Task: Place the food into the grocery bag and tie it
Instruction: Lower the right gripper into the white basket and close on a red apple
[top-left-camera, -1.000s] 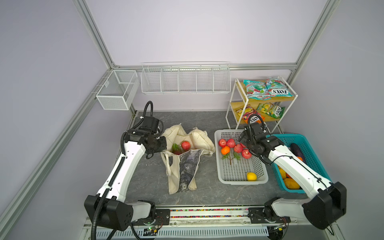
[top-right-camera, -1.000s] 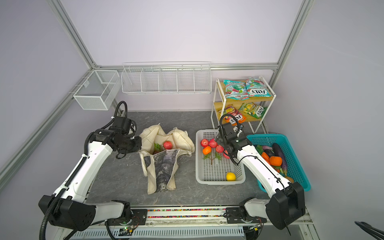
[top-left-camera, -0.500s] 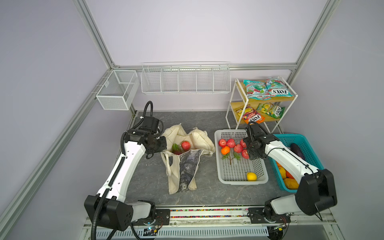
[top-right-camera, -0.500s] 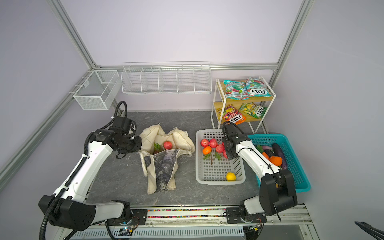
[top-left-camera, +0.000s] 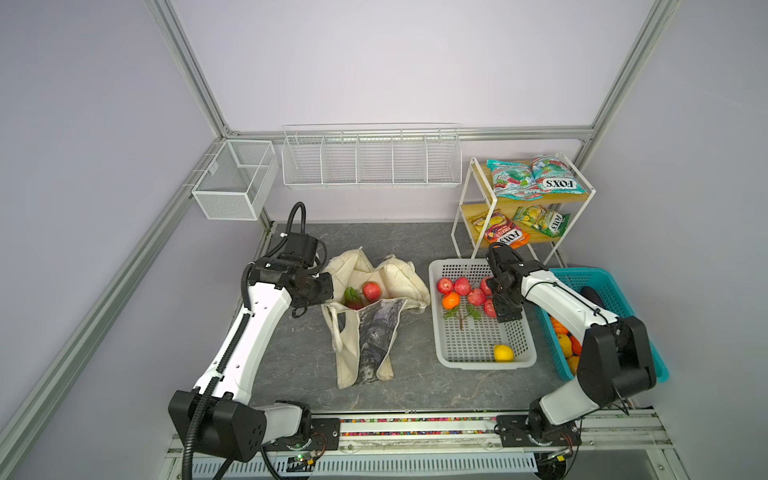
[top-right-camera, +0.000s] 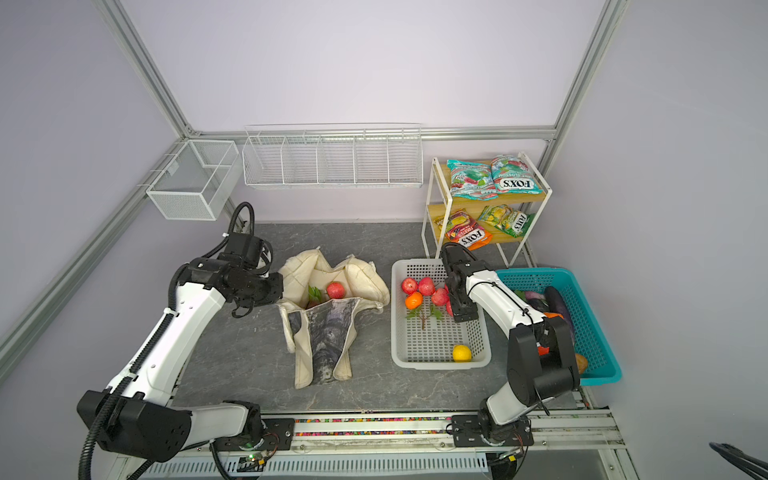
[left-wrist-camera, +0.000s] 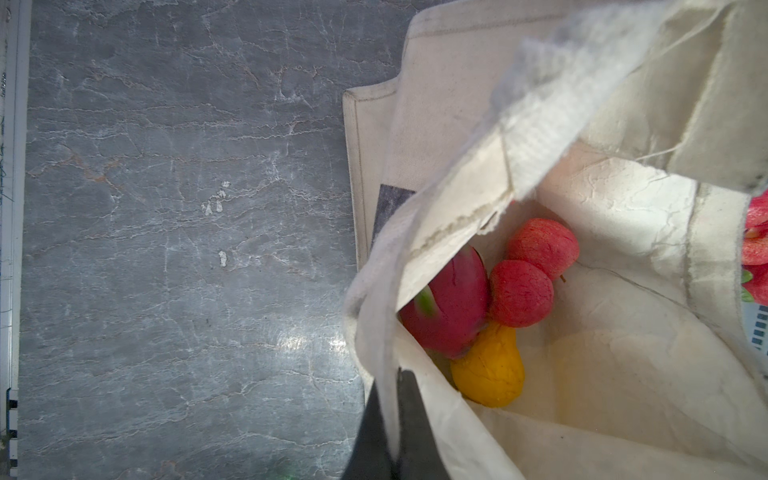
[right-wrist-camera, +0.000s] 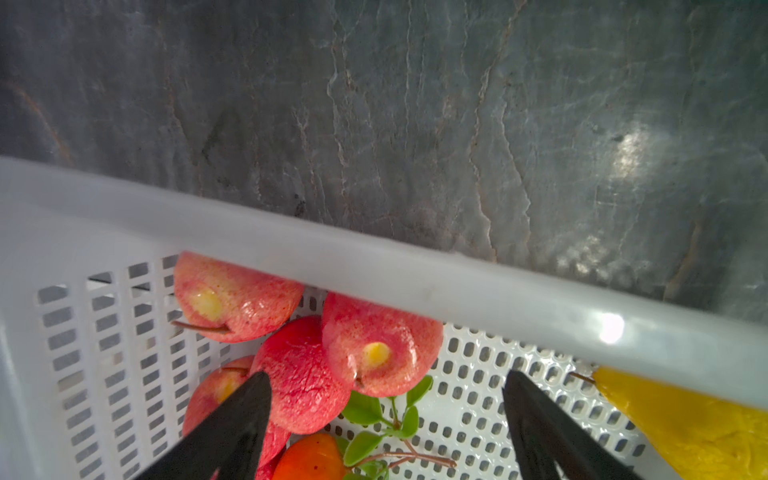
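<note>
At centre left in both top views, my left gripper (top-left-camera: 322, 291) (top-right-camera: 270, 291) is pinched tight on the rim of the soft cream canvas grocery bag (top-left-camera: 399, 276) (top-right-camera: 365, 274), which lies open-mouthed on the grey stone-look tabletop (top-left-camera: 307, 365). Inside it, the left wrist view shows a pink dragon fruit (left-wrist-camera: 453, 307), two round red apples (left-wrist-camera: 521, 293) and a yellow fruit (left-wrist-camera: 490, 374) touching one another. At centre right, my right gripper (right-wrist-camera: 386, 374) hangs with its jaws wide apart, holding nothing, over a cluster of red toy apples (right-wrist-camera: 237, 299) in the white perforated plastic basket (top-left-camera: 482, 366), just beside a teal plastic basket (top-left-camera: 590, 274)
</note>
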